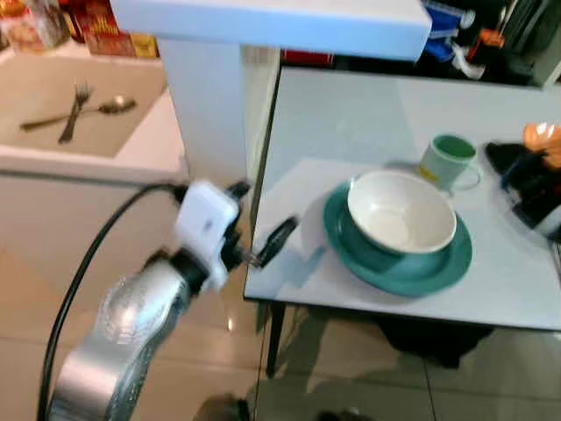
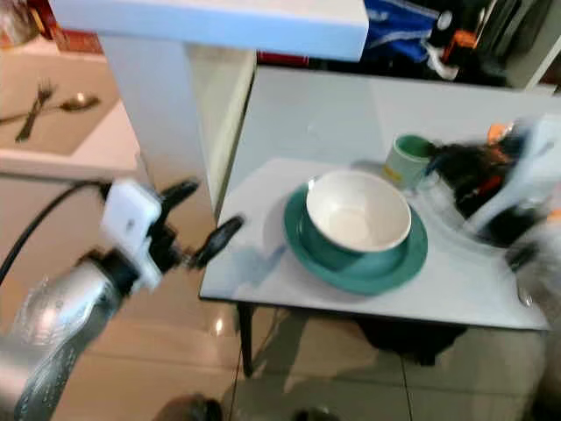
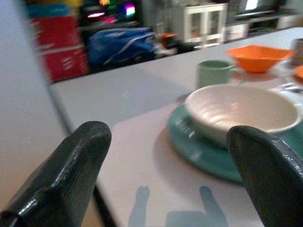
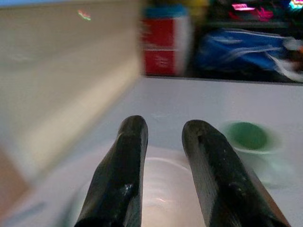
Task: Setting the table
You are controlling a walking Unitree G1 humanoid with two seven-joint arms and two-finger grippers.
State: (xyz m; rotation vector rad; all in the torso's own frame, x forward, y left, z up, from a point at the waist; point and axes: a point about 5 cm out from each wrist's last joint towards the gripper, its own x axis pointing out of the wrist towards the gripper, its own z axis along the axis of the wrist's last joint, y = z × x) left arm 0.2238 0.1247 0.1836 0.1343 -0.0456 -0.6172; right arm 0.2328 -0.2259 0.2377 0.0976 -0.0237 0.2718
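White glossy round bowl (image 1: pixel 401 213) nested on teal plate (image 1: pixel 396 263)

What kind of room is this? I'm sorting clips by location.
Probably a home dining corner beside a kitchen counter. A white bowl sits on a teal plate with a green mug behind it on a pale table, and a fork and spoon lie on the counter.

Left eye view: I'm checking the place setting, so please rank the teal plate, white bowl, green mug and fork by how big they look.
1. teal plate
2. white bowl
3. green mug
4. fork, though it lies farther away on the counter, so its rank against the mug is unsure.
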